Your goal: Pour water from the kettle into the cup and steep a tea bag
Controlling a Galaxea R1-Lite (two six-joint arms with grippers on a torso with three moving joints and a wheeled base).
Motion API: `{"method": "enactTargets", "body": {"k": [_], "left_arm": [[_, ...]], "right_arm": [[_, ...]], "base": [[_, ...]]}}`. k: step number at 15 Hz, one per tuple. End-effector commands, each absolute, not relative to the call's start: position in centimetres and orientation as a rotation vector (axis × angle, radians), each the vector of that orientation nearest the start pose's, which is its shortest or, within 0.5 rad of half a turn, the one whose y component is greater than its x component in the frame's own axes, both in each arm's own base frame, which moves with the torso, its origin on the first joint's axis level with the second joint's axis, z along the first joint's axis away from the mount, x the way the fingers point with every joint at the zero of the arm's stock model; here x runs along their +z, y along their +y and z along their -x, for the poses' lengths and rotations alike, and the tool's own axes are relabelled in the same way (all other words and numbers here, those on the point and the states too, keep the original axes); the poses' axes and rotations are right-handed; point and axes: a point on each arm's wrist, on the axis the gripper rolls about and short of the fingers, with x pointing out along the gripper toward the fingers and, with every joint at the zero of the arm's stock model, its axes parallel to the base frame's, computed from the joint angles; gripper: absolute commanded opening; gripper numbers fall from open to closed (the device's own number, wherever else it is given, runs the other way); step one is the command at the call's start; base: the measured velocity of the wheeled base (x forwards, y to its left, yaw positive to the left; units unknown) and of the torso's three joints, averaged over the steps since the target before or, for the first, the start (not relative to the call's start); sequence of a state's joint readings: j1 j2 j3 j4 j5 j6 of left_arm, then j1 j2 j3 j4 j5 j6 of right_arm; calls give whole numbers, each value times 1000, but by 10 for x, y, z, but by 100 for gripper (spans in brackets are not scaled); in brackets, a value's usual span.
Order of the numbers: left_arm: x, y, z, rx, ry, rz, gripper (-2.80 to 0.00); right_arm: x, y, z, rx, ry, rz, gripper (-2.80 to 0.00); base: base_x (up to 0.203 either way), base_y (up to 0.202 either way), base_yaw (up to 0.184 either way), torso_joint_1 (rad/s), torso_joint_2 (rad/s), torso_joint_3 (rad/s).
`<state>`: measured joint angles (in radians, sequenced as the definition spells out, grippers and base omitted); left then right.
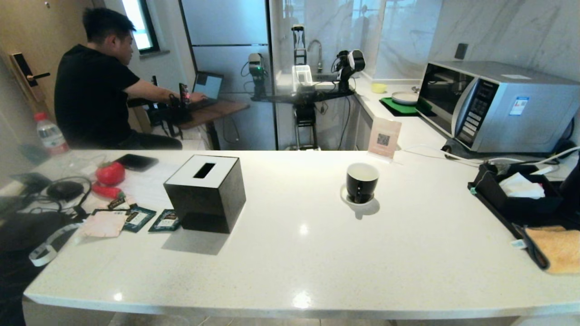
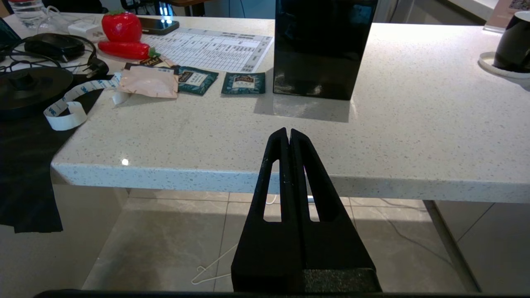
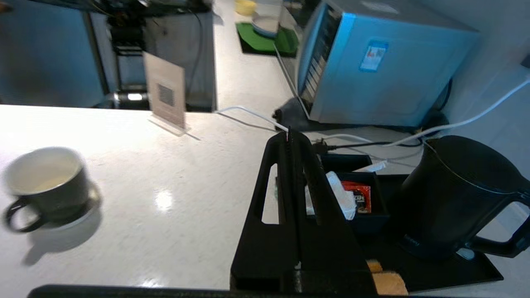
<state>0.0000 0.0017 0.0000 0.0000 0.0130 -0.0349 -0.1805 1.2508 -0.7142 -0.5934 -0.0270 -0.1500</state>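
The cup, a glossy black mug with a white inside, stands on its white saucer mid-counter. No water shows inside it. The matte black kettle stands on a black tray at the counter's right end, its handle pointing away from the cup. My right gripper is shut and empty, hovering above the counter between cup and kettle, nearer the tray. Off the counter's front edge, my left gripper is shut and empty. Wrapped tea bags are in view. Neither arm shows in the head view.
A black tissue box stands left of centre, with dark green sachets beside it. The tray's compartment holds white tissue; a yellow cloth lies nearer. A microwave, cables and a sign sit behind. A person works at back left.
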Motion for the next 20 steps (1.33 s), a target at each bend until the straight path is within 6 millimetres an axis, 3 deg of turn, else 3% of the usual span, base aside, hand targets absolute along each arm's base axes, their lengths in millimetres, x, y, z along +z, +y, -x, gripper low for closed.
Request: {"method": "enactTargets", "body": {"k": [1,4,7,13,20], "left_arm": [[76,0,23,14,3,35,-280],[76,0,23,14,2,35,-280],[76,0,23,14,3,35,-280],[76,0,23,14,1,35,-280],[76,0,23,14,2,35,-280]], "right_arm": [[249,-56,-252,-242,63,145,-280],[250,-75,-297,-287,68,141,-280],[244,-96,-328,-333,86,135,-280],[227,-141,-347,-397,177,105,-280],[210,-157,-368,-339,259,55,-280]], "base": [[0,0,0,0,0,0],[0,0,0,0,0,0],[0,0,0,0,0,0],[0,0,0,0,0,0],[0,0,0,0,0,0]]}}
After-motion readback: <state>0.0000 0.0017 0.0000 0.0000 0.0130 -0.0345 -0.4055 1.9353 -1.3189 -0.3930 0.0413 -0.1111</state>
